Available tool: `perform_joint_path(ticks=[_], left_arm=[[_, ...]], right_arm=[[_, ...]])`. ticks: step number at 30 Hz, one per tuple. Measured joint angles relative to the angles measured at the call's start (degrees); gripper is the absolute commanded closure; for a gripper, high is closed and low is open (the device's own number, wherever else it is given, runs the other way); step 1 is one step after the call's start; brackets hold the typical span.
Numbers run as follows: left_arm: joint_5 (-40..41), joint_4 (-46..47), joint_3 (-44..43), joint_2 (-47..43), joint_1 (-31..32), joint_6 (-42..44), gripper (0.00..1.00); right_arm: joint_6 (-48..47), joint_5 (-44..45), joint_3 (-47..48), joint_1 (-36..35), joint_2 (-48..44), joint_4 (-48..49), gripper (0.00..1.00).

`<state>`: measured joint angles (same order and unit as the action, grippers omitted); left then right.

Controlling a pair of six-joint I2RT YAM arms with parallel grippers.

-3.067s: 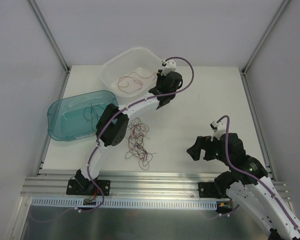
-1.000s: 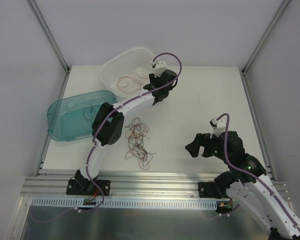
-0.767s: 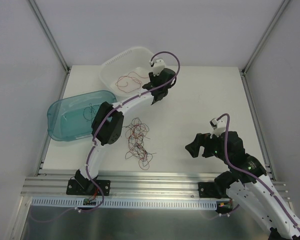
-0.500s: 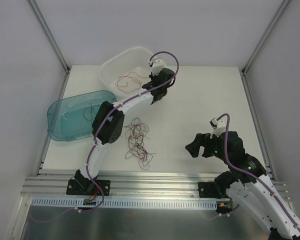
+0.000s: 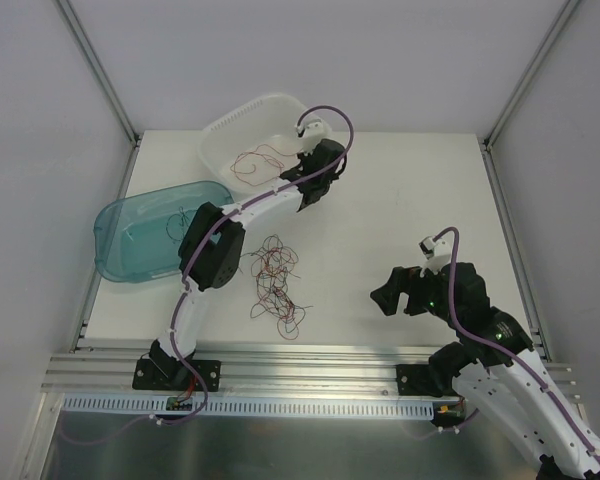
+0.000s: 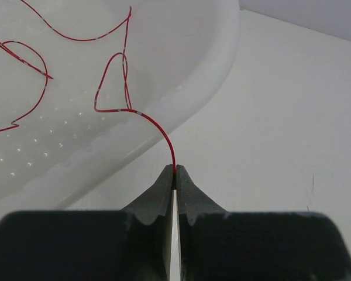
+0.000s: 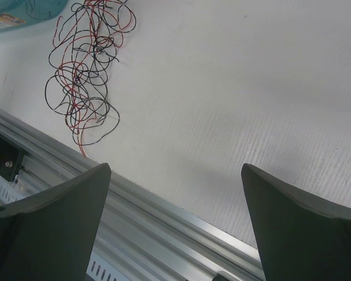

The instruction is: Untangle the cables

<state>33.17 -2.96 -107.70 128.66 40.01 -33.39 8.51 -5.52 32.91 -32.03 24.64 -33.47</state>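
On the matte white tabletop (image 5: 410,200), the left tool (image 6: 174,175) pinches a hair-thin red wire (image 6: 158,126) curling into the dimpled tub (image 6: 181,70); the right tool (image 7: 175,170) gapes wide.

No legible text; small label (image 7: 1,22) on teal bin (image 7: 32,7) too blurred

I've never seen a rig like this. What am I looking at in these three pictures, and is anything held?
Two robot arms stand at the near edge of a table. One picture looks down from above; the other two come from cameras on each wrist. On it lie a white tub, a teal tub and a tangle of red and black wires. The left gripper is pinched shut on a red wire trailing into the white tub. The right gripper hangs open, holding nothing.
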Motion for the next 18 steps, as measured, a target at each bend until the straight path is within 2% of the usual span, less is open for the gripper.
perform_joint_path(ticks=[9,14,16,17,18], left_arm=[[-6.27,-0.37,3.74,-9.14,-1.14,-0.39,1.0],[-9.64,-0.33,5.84,-15.1,-5.66,-2.36,1.0],[-10.88,-0.46,6.56,-16.31,-8.59,-3.58,0.96],[-11.8,-0.66,6.84,-16.55,-10.14,-4.0,0.85],[-12.44,-0.92,7.08,-16.61,-11.5,-4.39,0.78]], right_arm=[[0.07,-0.39,0.0,0.0,-0.44,-0.42,0.0],[0.33,-0.81,0.0,0.0,-0.7,-0.63,0.0],[0.46,-0.96,0.0,0.0,-0.72,-0.66,0.0],[0.5,-0.98,0.0,0.0,-0.72,-0.66,0.0],[0.5,-1.03,0.0,0.0,-0.72,-0.68,0.0]])
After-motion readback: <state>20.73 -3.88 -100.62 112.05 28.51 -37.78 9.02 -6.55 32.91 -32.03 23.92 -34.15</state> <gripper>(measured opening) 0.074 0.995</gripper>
